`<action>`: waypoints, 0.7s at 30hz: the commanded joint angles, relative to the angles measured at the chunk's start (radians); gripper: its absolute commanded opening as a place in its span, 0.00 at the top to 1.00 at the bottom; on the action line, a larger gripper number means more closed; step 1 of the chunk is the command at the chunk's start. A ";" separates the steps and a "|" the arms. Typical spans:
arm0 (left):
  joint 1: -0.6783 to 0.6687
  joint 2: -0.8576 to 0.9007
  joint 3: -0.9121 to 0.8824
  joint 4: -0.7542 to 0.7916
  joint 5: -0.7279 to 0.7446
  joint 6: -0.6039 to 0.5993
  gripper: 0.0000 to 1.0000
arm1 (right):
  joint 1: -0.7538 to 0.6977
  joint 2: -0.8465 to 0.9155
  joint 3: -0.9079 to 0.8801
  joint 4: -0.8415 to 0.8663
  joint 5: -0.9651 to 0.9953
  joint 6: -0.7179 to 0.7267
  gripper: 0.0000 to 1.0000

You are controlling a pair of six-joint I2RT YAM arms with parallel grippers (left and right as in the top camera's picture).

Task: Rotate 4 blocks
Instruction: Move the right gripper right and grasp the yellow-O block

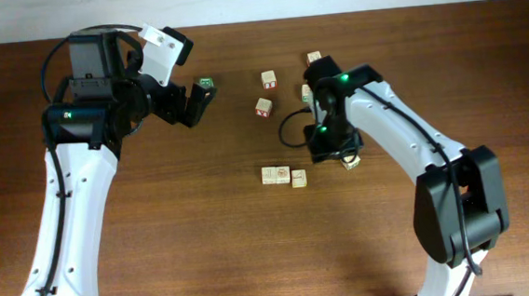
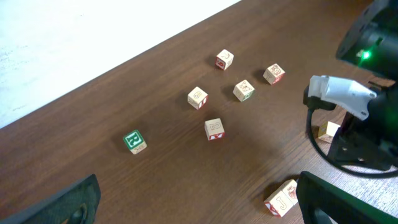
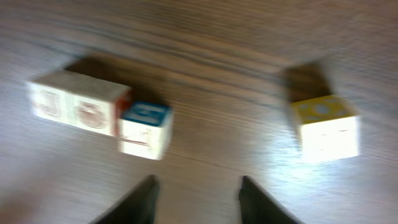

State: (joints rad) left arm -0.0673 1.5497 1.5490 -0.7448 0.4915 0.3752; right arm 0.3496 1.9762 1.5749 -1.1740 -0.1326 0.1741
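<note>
L gripper (image 1: pixel 196 100) wide open, empty, high above table. R gripper (image 3: pixel 199 186) partly open (nothing btwn its fingers); yellow-top block (image 3: pixel 323 127) sits nearby on table (image 1: pixel 158 221), untouched.

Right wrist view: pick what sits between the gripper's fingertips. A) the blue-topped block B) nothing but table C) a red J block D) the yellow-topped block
B: the right gripper has its fingers apart over bare table, with the yellow-topped block off to the right and the blue-topped block to the left, both beyond the tips.
</note>
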 commanded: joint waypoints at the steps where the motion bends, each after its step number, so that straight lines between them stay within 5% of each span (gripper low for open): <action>1: 0.000 0.006 0.021 0.002 0.017 0.009 0.01 | -0.070 0.007 0.008 0.005 0.107 -0.128 0.48; 16: 0.000 0.006 0.021 0.002 0.017 0.009 0.01 | -0.142 0.007 -0.185 0.166 0.032 -0.315 0.40; 21: 0.000 0.006 0.021 0.002 0.017 0.009 0.01 | -0.142 0.007 -0.198 0.169 0.036 -0.288 0.51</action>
State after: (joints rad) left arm -0.0673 1.5497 1.5490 -0.7448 0.4915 0.3752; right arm 0.2070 1.9762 1.3869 -1.0084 -0.0875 -0.1192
